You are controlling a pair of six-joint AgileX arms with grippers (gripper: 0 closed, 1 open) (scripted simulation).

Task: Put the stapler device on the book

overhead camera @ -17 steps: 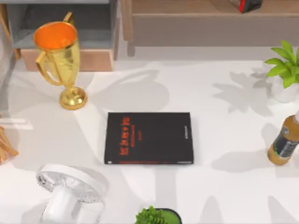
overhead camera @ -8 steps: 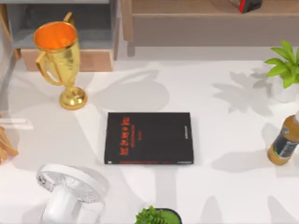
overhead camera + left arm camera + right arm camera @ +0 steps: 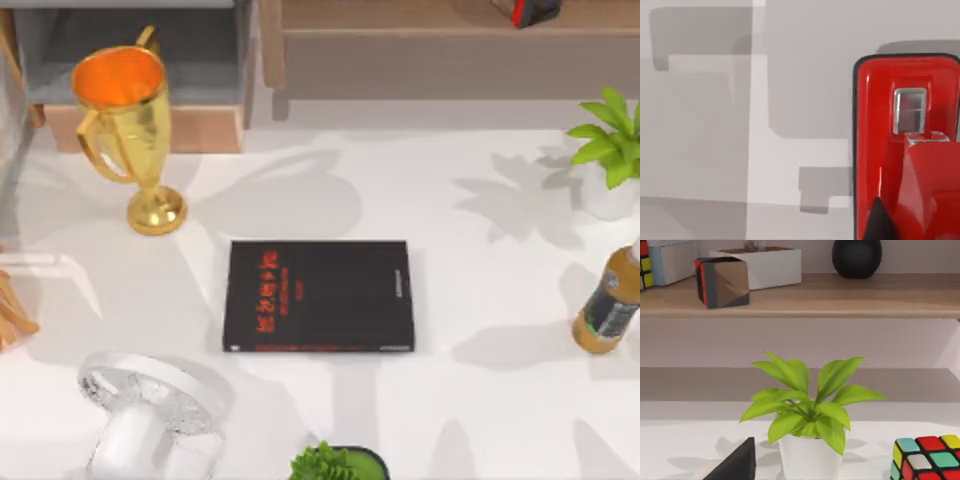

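Glossy red stapler device (image 3: 907,150) is being viewed closely on the pale worktop (image 3: 790,100), apart from the flat black book (image 3: 318,296); jaws' state cannot be told.

Top camera looks straight down on the white counter (image 3: 450,300); left wrist hovers close above it; right wrist faces the green leafy potted plant (image 3: 807,412), seen from the side (image 3: 610,150).

bright, even light with soft-edged shadows

the white table (image 3: 450,400) is brightly lit; broad, pale grey shadows cross it around the book (image 3: 318,296), with a leaf-shaped one beside the potted plant (image 3: 610,150). the trophy (image 3: 125,125) shows glossy highlights. in the left wrist view the stapler device (image 3: 907,150) gleams with streaks of glare, over blocky overlapping shadows.
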